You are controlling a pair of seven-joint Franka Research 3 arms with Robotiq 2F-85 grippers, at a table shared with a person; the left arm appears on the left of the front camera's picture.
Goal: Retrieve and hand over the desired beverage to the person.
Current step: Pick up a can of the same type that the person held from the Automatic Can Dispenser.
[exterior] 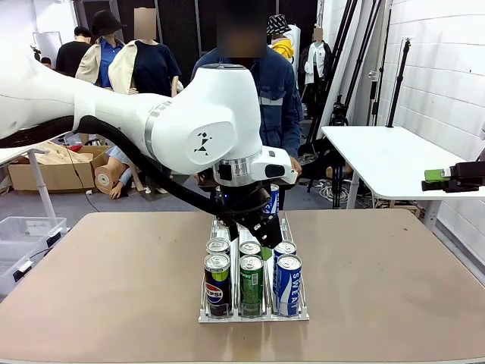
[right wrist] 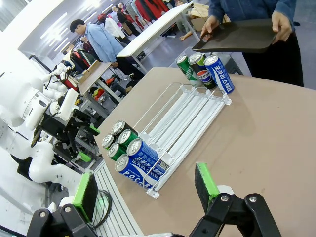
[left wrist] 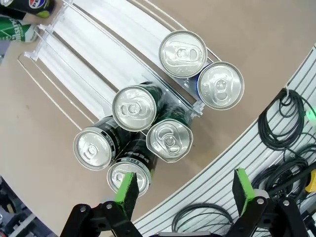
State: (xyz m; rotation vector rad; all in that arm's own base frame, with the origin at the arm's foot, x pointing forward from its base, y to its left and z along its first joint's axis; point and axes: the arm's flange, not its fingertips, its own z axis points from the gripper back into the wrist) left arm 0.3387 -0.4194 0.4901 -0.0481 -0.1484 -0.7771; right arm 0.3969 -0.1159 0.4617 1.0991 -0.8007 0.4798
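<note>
Left tool (exterior: 261, 230) is hovering wide open just over the near cans (exterior: 251, 282) in the rack (exterior: 254, 316) mid-bench (exterior: 114, 280), right tool (right wrist: 147, 186) is sitting open off right, person (exterior: 276, 98) is waiting far side, so I'd be centring on one can and dropping straight, since they're packed touching.

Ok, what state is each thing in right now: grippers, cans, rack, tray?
Clear rack: flat on the table, middle lanes bare.
Six near cans: upright in the rack, tabs unopened.
Three far cans: standing at the rack's far end.
Left gripper: open, holding nothing, above the near cans.
Right gripper: open, holding nothing.
Dark tray: held by the person, nothing seen on it.
</note>
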